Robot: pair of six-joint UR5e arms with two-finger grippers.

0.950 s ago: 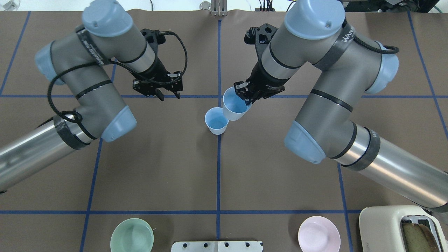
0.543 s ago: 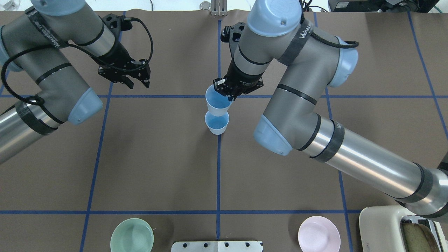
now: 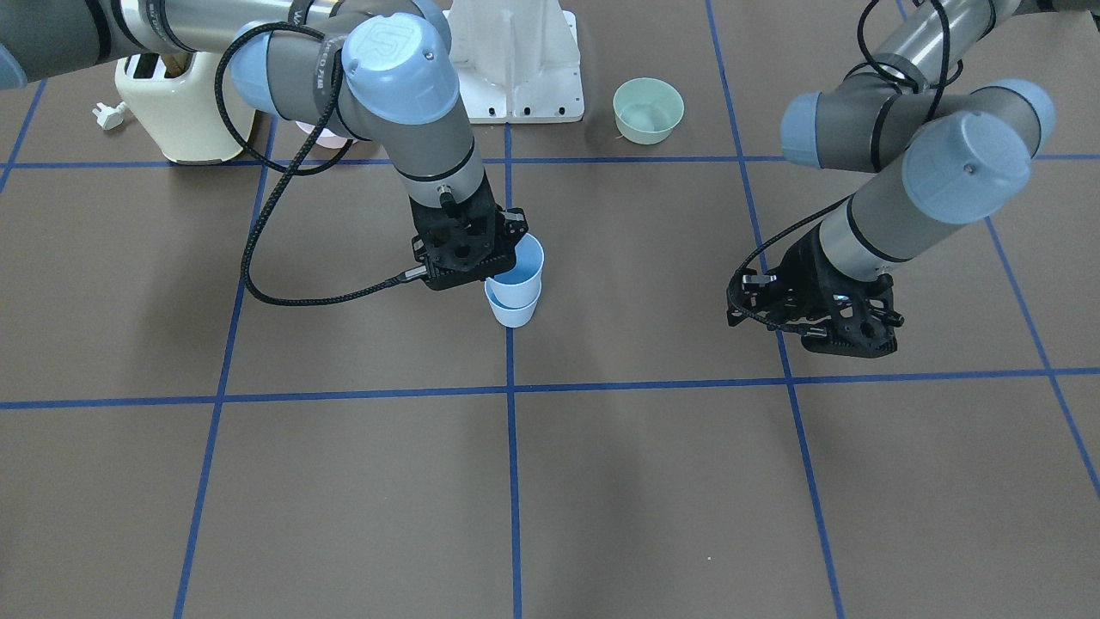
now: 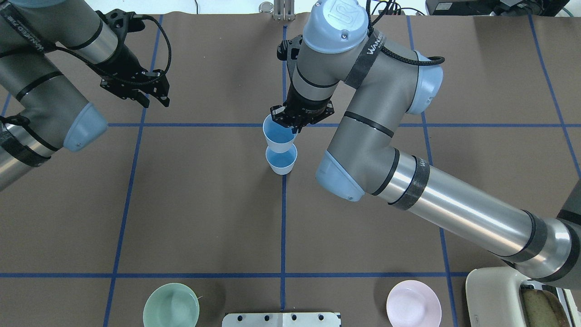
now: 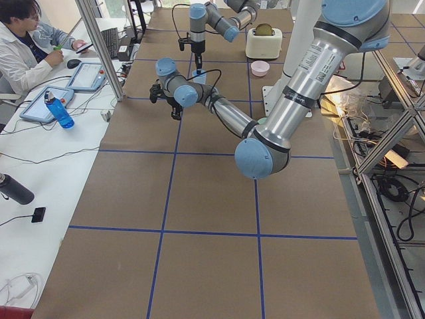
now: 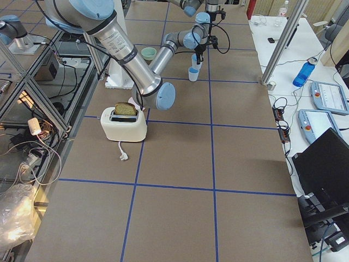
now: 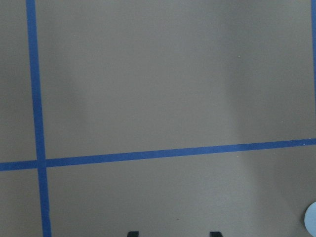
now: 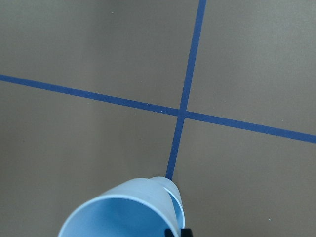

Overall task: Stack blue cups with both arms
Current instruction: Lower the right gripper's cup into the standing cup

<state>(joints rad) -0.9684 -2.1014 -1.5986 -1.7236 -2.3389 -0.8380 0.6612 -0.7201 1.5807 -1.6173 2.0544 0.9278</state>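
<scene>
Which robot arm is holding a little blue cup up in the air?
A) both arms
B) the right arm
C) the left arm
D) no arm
B: the jaws of the right arm pinch the rim of the upper small light-blue plastic cup, held over the other blue cup, while the left arm is off to the side with open, empty jaws.

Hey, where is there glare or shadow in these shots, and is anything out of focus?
Overhead: bright glare streaks on the metal tube of the right arm. Front-facing: soft, wide arm shadows on the table, no hard edges. Right wrist: the held cup, cropped at the bottom edge, looks slightly soft. Left wrist: even, dim light with faint shadow bands.
</scene>
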